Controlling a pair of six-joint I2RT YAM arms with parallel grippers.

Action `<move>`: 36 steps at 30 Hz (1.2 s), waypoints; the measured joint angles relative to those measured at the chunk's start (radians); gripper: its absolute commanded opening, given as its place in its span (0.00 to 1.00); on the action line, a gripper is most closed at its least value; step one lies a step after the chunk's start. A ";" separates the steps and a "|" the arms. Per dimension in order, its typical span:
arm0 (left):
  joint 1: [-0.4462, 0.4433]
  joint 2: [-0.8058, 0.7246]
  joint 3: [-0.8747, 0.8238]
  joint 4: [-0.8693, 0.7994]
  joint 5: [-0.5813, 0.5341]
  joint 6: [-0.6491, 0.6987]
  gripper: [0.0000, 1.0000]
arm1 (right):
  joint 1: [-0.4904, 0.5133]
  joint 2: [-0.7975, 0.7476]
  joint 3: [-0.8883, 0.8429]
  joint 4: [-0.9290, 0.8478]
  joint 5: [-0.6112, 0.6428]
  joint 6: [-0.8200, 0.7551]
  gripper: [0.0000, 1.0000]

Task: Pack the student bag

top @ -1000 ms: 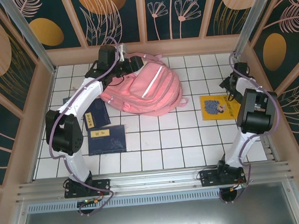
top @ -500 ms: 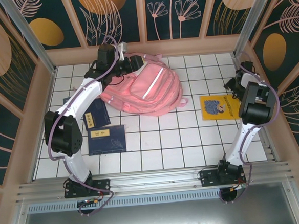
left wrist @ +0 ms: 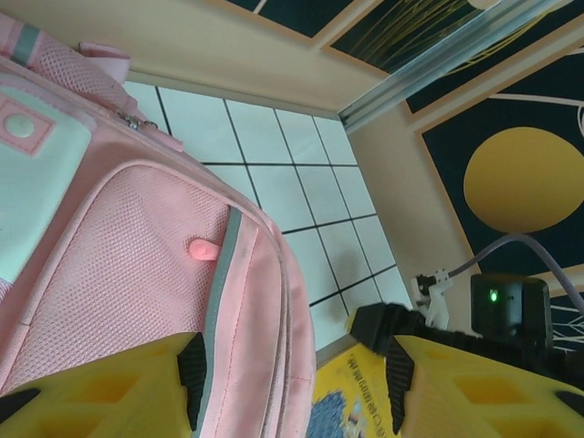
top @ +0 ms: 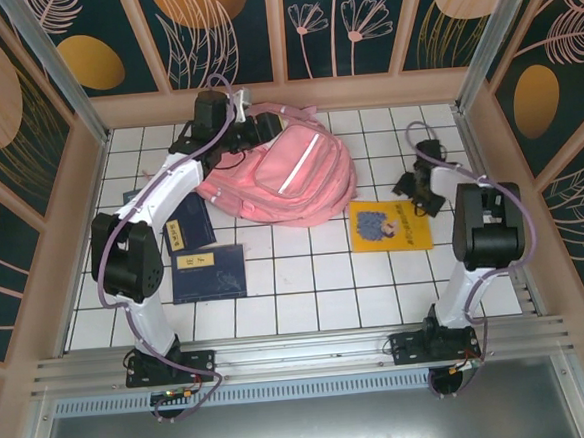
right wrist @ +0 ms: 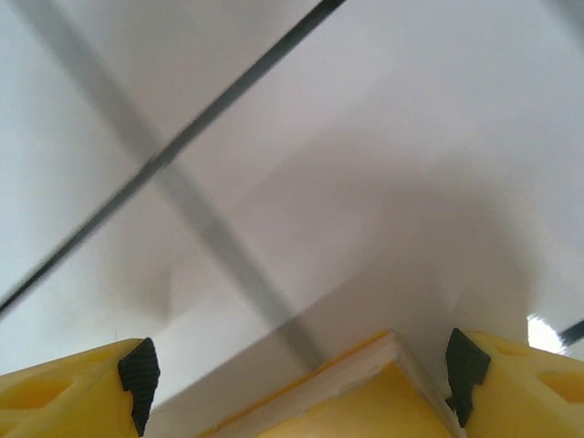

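The student bag (top: 287,174), a big pink backpack with a silvery stripe, lies at the back middle of the tiled floor. My left gripper (top: 256,127) sits at its top end. In the left wrist view its jaws stand apart with the bag's pink edge (left wrist: 260,347) between them, and a gap shows beside the right pad. A yellow book (top: 391,225) lies flat to the right of the bag. My right gripper (top: 414,184) is at its far right corner, open, and that book corner (right wrist: 374,392) lies between its fingers.
Dark blue books (top: 211,273) lie on the left, another (top: 187,229) beside the left arm. Wooden walls close in the floor at the back and sides. White tiles (top: 316,277) stretch between the books. The yellow book (left wrist: 351,401) shows past the bag's edge.
My right gripper swung left from the right wall, and the yellow book slid left with it toward the bag. Both grippers' jaws narrowed slightly. The left arm barely moved.
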 measured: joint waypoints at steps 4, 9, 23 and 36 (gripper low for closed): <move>-0.017 0.014 -0.004 -0.002 -0.007 0.000 0.60 | 0.138 -0.086 -0.106 0.019 -0.010 0.021 0.84; -0.112 -0.005 -0.090 0.073 -0.018 -0.028 0.60 | 0.222 -0.222 -0.238 0.035 -0.108 0.059 0.84; -0.338 -0.125 -0.565 0.228 0.014 -0.130 0.57 | 0.238 -0.566 -0.543 0.075 -0.208 0.075 0.85; -0.354 -0.115 -0.664 0.285 -0.032 -0.138 0.59 | 0.238 -0.750 -0.669 0.152 -0.278 0.100 0.85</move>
